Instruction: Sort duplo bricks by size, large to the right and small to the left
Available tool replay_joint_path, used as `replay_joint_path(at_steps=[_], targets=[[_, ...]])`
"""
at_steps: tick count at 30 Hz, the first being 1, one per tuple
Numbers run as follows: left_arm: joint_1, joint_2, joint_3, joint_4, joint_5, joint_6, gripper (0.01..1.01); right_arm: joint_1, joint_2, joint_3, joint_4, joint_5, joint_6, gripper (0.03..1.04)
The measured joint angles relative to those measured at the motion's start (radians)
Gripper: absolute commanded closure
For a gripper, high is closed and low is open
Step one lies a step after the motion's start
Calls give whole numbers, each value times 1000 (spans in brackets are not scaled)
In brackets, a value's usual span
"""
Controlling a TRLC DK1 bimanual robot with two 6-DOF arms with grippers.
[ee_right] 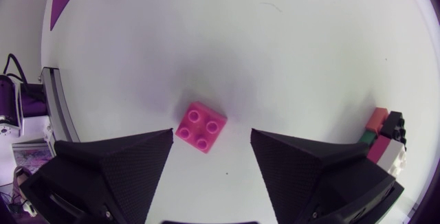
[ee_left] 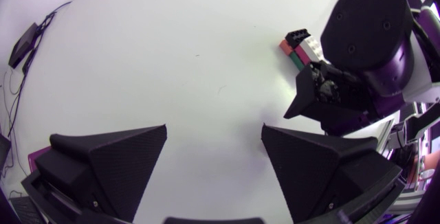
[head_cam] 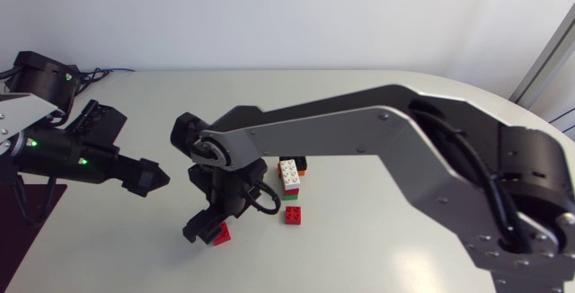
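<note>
1. A white table [head_cam: 377, 239] is seen from above, with two robot arms over it and a few duplo bricks near its middle.
2. The right arm [head_cam: 359, 122] comes in from the right edge and reaches past the middle of the table, with its wrist bent down towards the tabletop.
3. The right gripper [head_cam: 208, 230] hangs low over the table with its two black fingers spread apart and nothing clamped in them.
4. A small red brick [ee_right: 201, 126], square with four studs, lies flat on the table partly between the tips of those fingers. It touches neither finger.
5. Near this brick, on the side away from the left arm, sits a tight cluster of bricks:
   - a long white brick [head_cam: 289, 174];
   - a black brick [head_cam: 299, 161] at its far end;
   - an orange brick [head_cam: 304, 173] beside it, mostly hidden;
   - a green brick [head_cam: 291, 197] at its near end;
   - a second red brick [head_cam: 293, 214], small and square, just beside the green one.
6. The left arm [head_cam: 63, 154] is at the left side of the table, pointing towards the middle.
7. The left gripper [ee_left: 214, 131] has its fingers wide apart, with only bare tabletop between them. It is well apart from every brick.
</note>
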Motion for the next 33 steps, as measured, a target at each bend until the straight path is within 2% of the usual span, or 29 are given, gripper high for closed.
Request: replay_joint_path(at_steps=[8,15,20,25,33], targets=[[-204,23,-2,-24,45,29,74,-123,-332,-218,80,26,2,170],[-345,133,-53,-7,45,112,75,-234,-567,-394,90,24,0,170],[-357,234,-69,39,41,193,121,-256,-647,-514,110,12,-4,170],[-361,310,-80,122,13,257,125,-254,-669,-634,154,-2,-8,170],[-362,412,-88,205,6,342,243,-246,-680,-732,212,-41,-53,170]])
